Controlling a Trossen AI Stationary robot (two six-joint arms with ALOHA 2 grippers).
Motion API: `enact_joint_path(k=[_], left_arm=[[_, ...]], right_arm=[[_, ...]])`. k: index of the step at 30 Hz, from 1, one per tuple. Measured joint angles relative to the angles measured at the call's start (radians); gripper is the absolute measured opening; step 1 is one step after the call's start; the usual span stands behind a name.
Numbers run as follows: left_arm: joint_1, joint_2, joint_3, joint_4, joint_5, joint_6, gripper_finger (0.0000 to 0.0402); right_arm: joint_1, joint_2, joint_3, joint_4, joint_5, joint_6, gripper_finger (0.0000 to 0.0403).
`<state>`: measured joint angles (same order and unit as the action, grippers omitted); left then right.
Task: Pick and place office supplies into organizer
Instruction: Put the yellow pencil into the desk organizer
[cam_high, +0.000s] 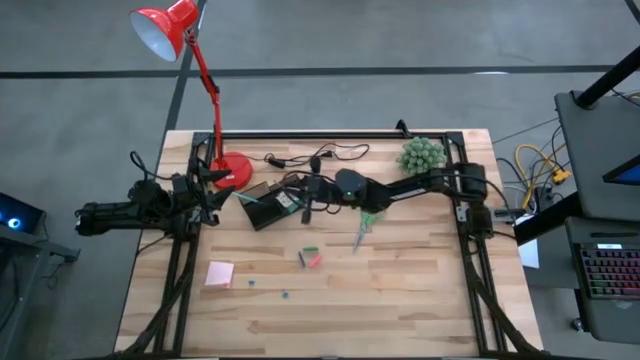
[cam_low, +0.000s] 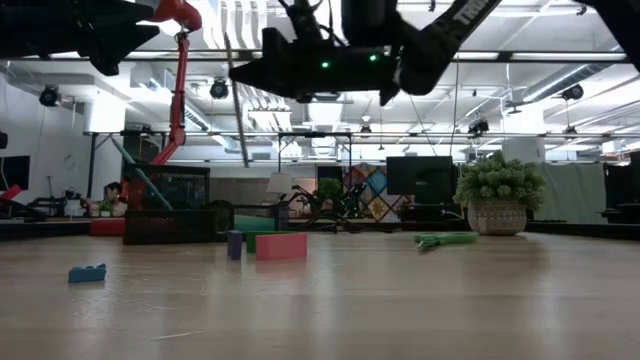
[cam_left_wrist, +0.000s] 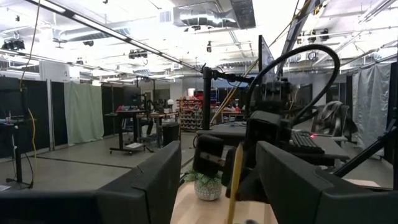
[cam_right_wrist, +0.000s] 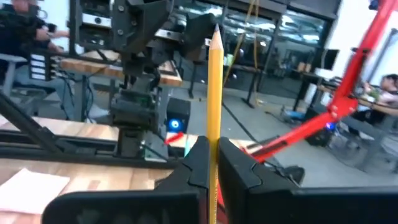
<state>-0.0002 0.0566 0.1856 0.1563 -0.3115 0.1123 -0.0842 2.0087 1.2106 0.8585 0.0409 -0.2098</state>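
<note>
A yellow wooden pencil (cam_right_wrist: 215, 106) with a sharpened tip is seen clamped upright between the closed fingers of the right gripper (cam_right_wrist: 212, 163), its point standing up past the fingertips and its lower shaft running down past them. In the high view this gripper (cam_high: 303, 196) is held above the small black rectangular organizer tray (cam_high: 262, 208), near the round base of the red desk lamp (cam_high: 232, 171), so the step in hand is judged to be the carrying of the pencil to the organizer. The next move would call for the pencil to be lowered into a compartment and the fingers parted; which compartment lies beneath cannot be told. The left gripper (cam_high: 213, 196) is parked just beside the tray on its left, fingers spread apart and holding nothing. Still lying on the light wooden table (cam_high: 400, 290) are the green-handled scissors (cam_high: 365, 222), a pink sticky-note pad (cam_high: 220, 273), a red and green block pair (cam_high: 310, 259) and tiny blue-green pieces (cam_high: 251, 282); much of the task is therefore judged to remain.
</note>
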Motion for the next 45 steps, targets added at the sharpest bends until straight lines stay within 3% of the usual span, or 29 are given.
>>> enact_joint_path(k=[8,16,22,28,45], left_arm=[[0.000,0.000,0.000,-0.001,0.000,0.000,0.0196],[0.000,0.000,0.000,-0.009,0.000,0.000,0.0196],[0.000,0.000,0.000,-0.009,0.000,0.000,0.0196],[0.000,0.000,0.000,-0.009,0.000,0.000,0.0196],[0.000,0.000,0.000,-0.008,0.000,0.000,0.0196]], right_arm=[[-0.023,0.114,0.166,0.003,-0.039,-0.013,0.0008],[-0.046,0.150,0.292,-0.050,-0.078,-0.036,0.0008],[-0.071,0.151,0.326,-0.041,-0.137,-0.023,0.0008],[-0.093,0.172,0.326,0.042,-0.290,0.038,0.0008],[-0.120,0.378,0.482,0.091,-0.367,0.102,0.0008]])
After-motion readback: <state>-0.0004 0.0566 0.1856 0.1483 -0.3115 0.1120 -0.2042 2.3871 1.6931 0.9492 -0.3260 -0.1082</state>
